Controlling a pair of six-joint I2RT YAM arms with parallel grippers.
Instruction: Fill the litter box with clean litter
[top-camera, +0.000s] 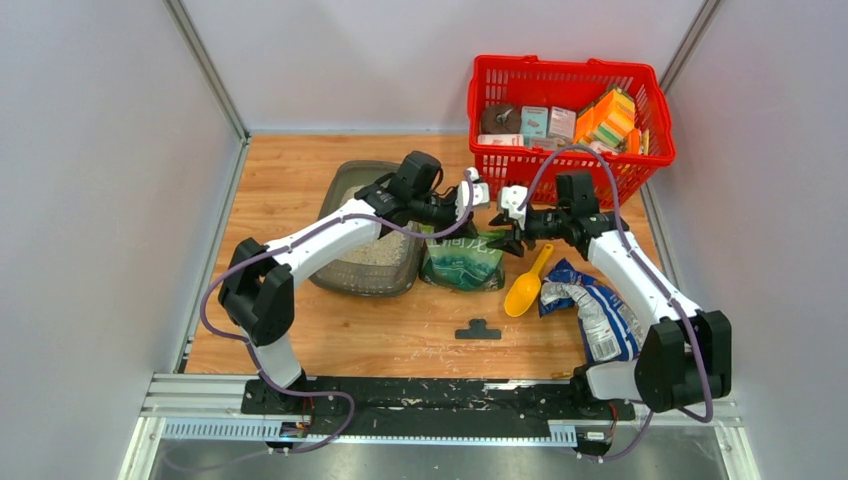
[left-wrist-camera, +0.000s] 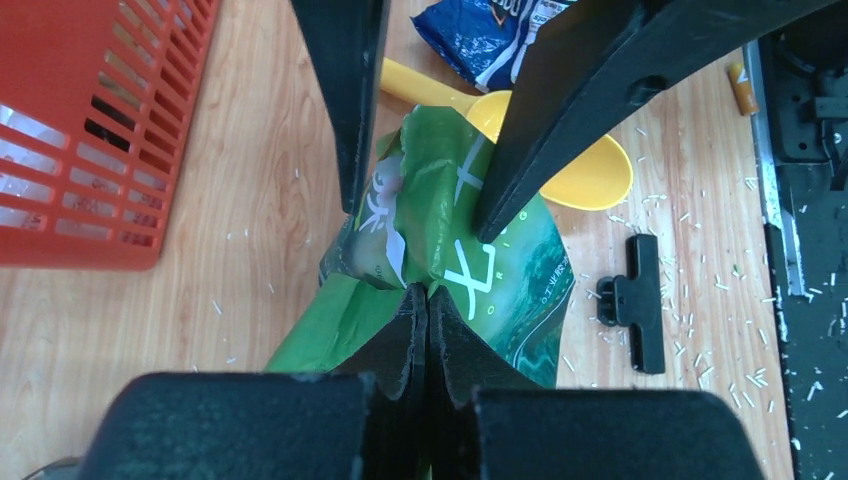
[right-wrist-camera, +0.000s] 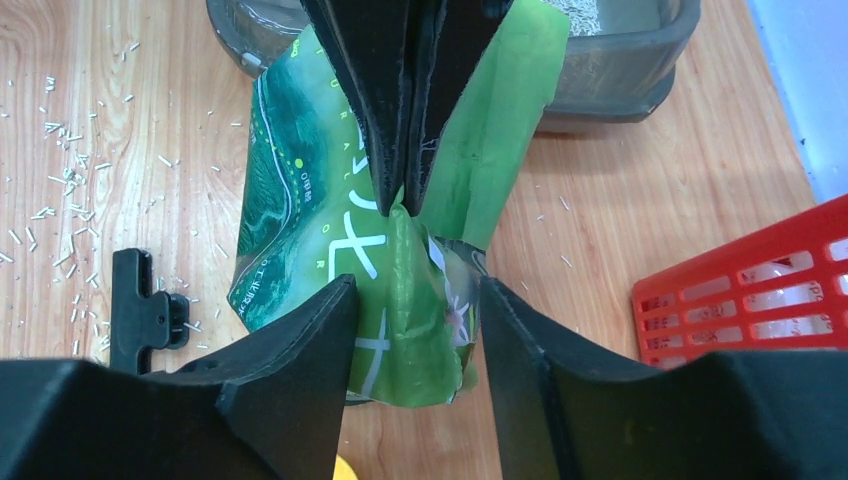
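The dark grey litter box (top-camera: 345, 275) lies left of centre with pale beige litter (top-camera: 378, 255) in it; its wall also shows in the right wrist view (right-wrist-camera: 620, 60). A green litter bag (top-camera: 462, 262) stands just right of the box. My left gripper (left-wrist-camera: 428, 295) is shut on the bag's top edge (left-wrist-camera: 500, 270). My right gripper (right-wrist-camera: 415, 290) is open, one finger on each side of the bag's upper end (right-wrist-camera: 330, 200), facing the left gripper. In the top view both grippers, left (top-camera: 470, 225) and right (top-camera: 503, 240), meet over the bag.
A yellow scoop (top-camera: 525, 290) and a blue-white bag (top-camera: 595, 310) lie right of the green bag. A black clip (top-camera: 478, 330) lies in front. A red basket (top-camera: 570, 110) of goods stands at the back right. Spilled granules (right-wrist-camera: 70, 170) dot the wooden table.
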